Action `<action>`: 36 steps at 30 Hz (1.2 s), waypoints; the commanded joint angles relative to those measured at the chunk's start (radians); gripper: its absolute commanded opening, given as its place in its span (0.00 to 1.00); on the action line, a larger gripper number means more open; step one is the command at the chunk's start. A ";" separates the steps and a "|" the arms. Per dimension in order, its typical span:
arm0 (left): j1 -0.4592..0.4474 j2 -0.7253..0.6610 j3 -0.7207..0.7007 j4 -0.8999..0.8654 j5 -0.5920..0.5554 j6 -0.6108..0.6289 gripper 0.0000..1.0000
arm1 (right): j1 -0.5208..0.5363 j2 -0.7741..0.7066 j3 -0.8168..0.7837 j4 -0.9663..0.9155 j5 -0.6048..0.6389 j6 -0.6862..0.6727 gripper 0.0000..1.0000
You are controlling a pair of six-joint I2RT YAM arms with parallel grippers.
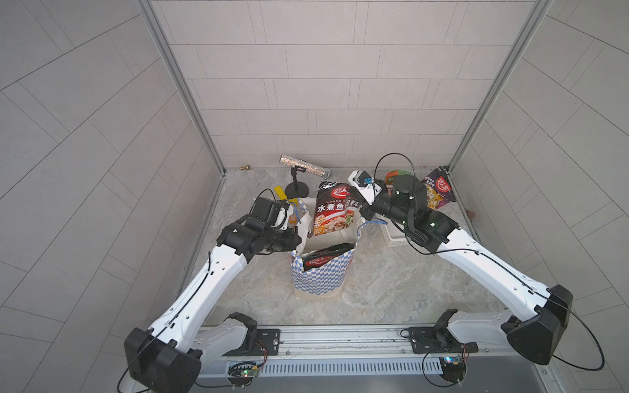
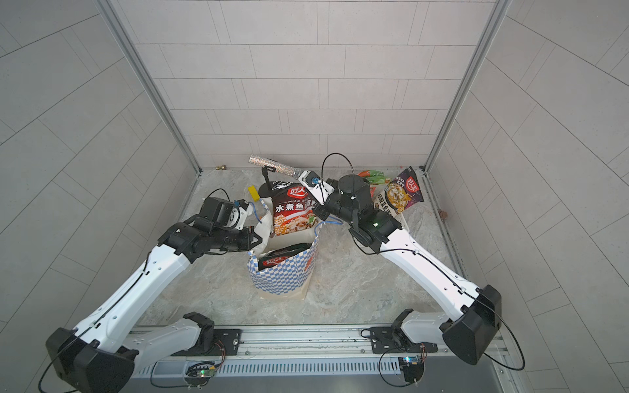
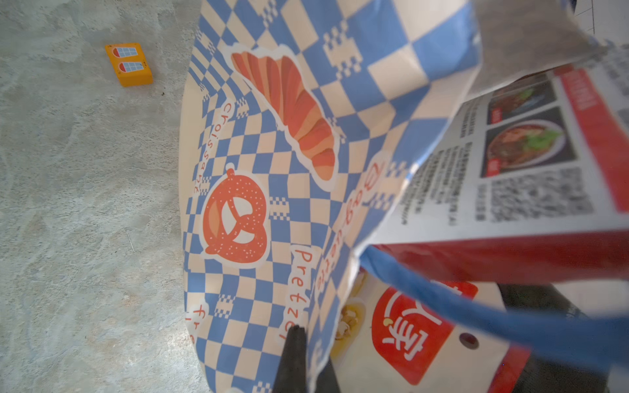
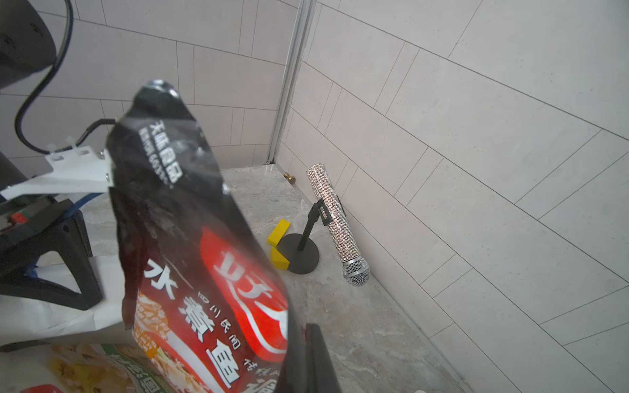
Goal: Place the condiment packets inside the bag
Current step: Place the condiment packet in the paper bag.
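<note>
One bag (image 1: 320, 282), one packet (image 1: 335, 211) aloft (maroon)

The grey marbled surface (image 1: 391, 289) carries the checkered bag (image 1: 320, 279) standing near its middle, a white perforated basket (image 1: 396, 240) near it, and toward the back wall a round black stand base (image 1: 295, 189), yellow blocks (image 4: 279, 232) just beside it, and a small brass fitting (image 1: 243, 167)

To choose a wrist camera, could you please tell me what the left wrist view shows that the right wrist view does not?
Only the left wrist view shows the bag's checkered outside with croissant and pretzel prints, and a white packet back bearing a QR code. Only the right wrist view shows the dark red packet's front in the right gripper, and the glittery microphone. Both show the bag, the left gripper at its rim, and the marble table.
</note>
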 commanded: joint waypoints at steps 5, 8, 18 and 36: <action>0.000 0.016 -0.003 -0.025 -0.028 0.008 0.00 | 0.029 0.005 -0.022 0.015 0.036 -0.033 0.00; 0.001 0.019 0.003 -0.025 -0.025 0.003 0.00 | 0.043 0.027 -0.019 -0.019 0.153 0.015 0.00; -0.002 0.021 0.032 -0.017 -0.009 -0.031 0.00 | 0.110 0.082 -0.004 -0.182 0.114 0.109 0.00; -0.006 0.030 0.009 -0.021 -0.011 -0.009 0.00 | -0.126 -0.030 0.171 -0.368 -0.016 0.365 0.65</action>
